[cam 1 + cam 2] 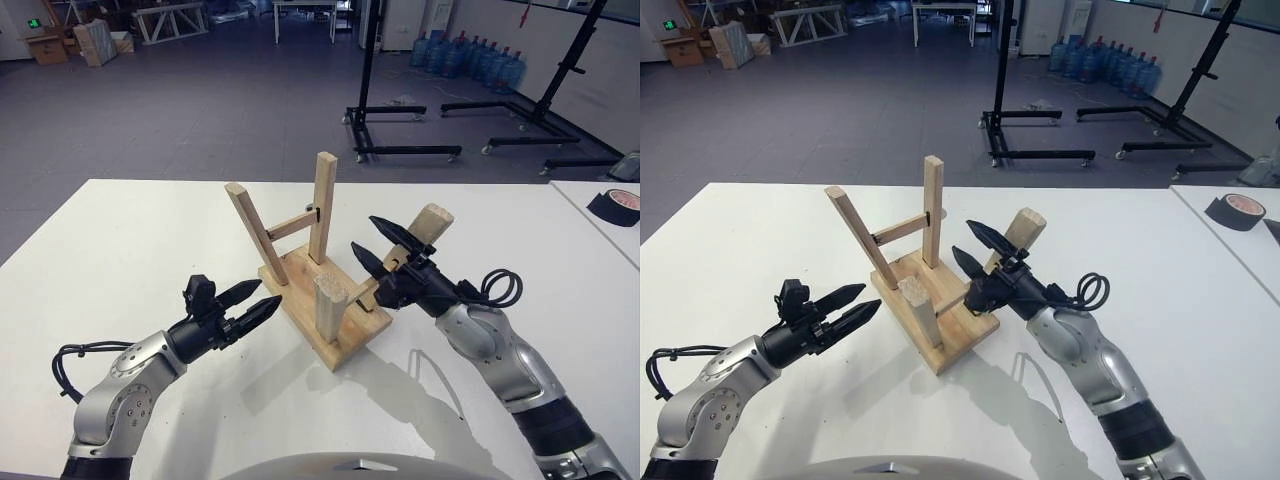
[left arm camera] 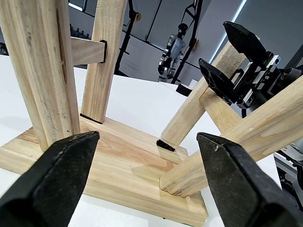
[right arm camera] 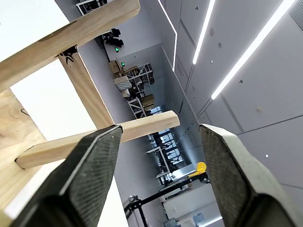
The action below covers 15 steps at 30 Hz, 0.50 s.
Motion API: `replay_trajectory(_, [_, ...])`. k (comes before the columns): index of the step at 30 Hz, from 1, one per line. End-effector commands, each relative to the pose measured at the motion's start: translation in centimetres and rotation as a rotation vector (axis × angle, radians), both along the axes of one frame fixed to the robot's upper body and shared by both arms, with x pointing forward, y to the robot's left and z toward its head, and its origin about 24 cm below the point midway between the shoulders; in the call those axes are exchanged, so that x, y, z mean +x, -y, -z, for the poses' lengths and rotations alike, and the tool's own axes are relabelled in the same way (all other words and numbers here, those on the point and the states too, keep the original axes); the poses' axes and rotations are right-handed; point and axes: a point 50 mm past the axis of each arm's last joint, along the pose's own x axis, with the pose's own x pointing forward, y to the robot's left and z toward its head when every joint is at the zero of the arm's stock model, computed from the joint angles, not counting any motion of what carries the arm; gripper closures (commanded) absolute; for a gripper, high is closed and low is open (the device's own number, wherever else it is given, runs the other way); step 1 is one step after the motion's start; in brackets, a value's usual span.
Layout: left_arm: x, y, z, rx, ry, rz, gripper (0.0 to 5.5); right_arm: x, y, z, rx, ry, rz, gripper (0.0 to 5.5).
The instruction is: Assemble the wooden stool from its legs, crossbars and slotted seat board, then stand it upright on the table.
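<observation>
The wooden stool lies upside down on the white table (image 1: pixel 120 240), its seat board (image 1: pixel 345 335) flat and its legs pointing up. Two legs (image 1: pixel 255 235) (image 1: pixel 323 205) at the far side are joined by a crossbar (image 1: pixel 292 227). A short leg (image 1: pixel 330 305) stands at the near edge, and a fourth leg (image 1: pixel 432 222) leans out to the right. My left gripper (image 1: pixel 268 294) is open just left of the seat board, above board height. My right gripper (image 1: pixel 362 233) is open beside the leaning leg, its fingers (image 3: pixel 85 179) both above a crossbar (image 3: pixel 137 125).
A black tape roll (image 1: pixel 613 205) lies on a neighbouring table at the right. Black wheeled racks (image 1: pixel 400 120) stand on the floor beyond the far edge. Bare table spreads to the left of the stool and in front of it.
</observation>
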Motion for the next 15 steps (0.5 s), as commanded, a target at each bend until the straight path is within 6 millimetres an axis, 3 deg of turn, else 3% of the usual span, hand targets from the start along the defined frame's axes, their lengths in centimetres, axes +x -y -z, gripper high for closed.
replay_trajectory(1, [0.3, 0.0, 0.0, 0.033, -0.009, 0.007, 1.73, -3.3, 1.9, 10.7, -0.306, -0.684, -0.015, 2.49])
replay_trajectory(6, [0.2, 0.8, 0.0, 0.038, 0.019, -0.007, 1.73, -4.0, 2.1, 10.3, -0.318, -0.7, -0.077, 2.49])
replay_trajectory(9, [0.1, 1.2, -0.8, 0.041, 0.061, 0.003, 1.73, -2.5, 2.3, 8.9, -0.288, -0.581, -0.04, 2.49])
replay_trajectory(15, [0.0, 2.1, -2.2, 0.059, 0.138, 0.041, 1.73, 0.8, 1.7, 1.7, -0.087, -0.234, 0.008, 2.49])
